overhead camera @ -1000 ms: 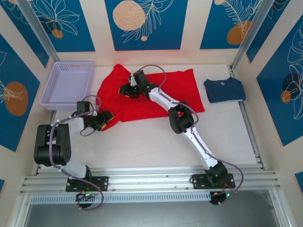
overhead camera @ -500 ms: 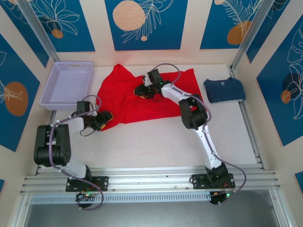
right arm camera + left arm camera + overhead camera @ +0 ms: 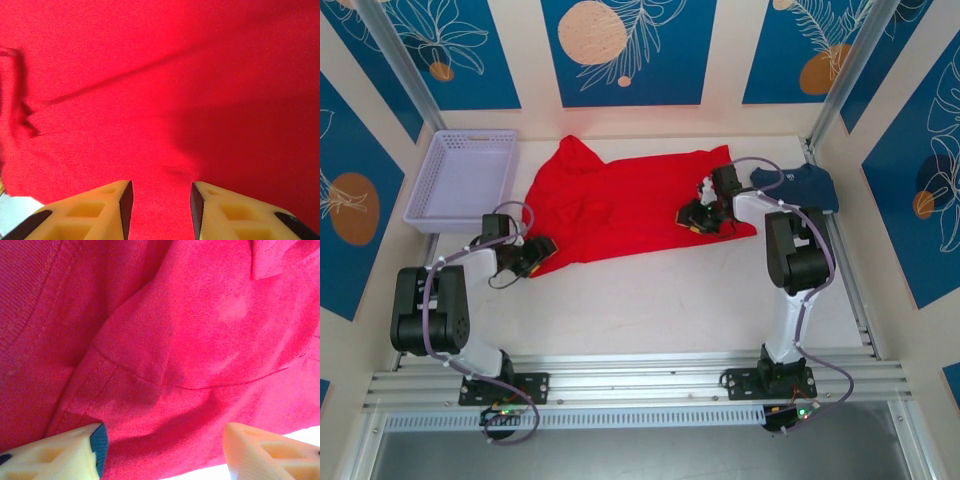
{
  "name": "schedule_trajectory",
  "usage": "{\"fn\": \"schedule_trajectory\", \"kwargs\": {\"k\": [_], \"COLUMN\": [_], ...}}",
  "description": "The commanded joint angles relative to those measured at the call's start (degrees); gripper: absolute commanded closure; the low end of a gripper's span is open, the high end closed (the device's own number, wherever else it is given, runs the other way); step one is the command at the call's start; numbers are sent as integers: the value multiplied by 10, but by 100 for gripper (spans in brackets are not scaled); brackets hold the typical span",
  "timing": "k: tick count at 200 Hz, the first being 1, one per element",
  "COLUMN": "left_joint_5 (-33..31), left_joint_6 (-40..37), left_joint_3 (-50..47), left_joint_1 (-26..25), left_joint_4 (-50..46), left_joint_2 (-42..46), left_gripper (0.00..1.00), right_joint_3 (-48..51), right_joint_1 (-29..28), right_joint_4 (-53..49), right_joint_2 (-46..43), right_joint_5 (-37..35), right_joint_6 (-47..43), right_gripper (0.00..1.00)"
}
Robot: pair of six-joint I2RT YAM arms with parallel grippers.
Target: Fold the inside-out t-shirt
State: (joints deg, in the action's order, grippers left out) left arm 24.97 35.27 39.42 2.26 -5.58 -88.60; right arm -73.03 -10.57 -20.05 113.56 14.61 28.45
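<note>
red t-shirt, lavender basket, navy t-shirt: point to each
red t-shirt (image 3: pixel 620 205), top external view, middle of its body
lavender basket (image 3: pixel 460 180), top external view, its bare floor
navy t-shirt (image 3: pixel 817 188), top external view, its right half

One red t-shirt (image 3: pixel 620 212), one navy t-shirt (image 3: pixel 808 192); one basket (image 3: pixel 460 180) — lavender

Nothing here can be read: I can make out no words, labels, brand marks or numbers on anything.
</note>
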Motion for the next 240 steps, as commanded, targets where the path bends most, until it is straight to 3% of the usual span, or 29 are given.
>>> {"fn": "schedule_trajectory", "kwargs": {"k": [1, 69, 110, 151, 185, 240], "left_joint_5": [-39, -77, -143, -110, -82, -79], "left_joint_6": [-22, -31, -49, -59, -58, -59], "left_joint_3": [-13, -49, 9, 105, 176, 259], "left_joint_1": [-2, -19, -63, -111, -113, -113], "left_joint_4": [-53, -112, -124, -99, -79, -81], "left_joint_2": [-10, 89, 158, 38, -74, -171], "left_gripper": [36, 36, 35, 36, 36, 36], "right_joint_3": [10, 113, 76, 62, 62, 62], "right_joint_1": [21, 2, -10, -12, -12, -12], "right_joint_4": [-50, -85, -91, -92, -88, -86], "right_joint_2": [3, -78, -72, -56, -55, -57], "right_joint_5": [-1, -5, -9, -17, -11, -6], "right_joint_6": [0, 25, -4, -8, -7, -8], "right_gripper": [64, 65, 64, 64, 64, 63]}}
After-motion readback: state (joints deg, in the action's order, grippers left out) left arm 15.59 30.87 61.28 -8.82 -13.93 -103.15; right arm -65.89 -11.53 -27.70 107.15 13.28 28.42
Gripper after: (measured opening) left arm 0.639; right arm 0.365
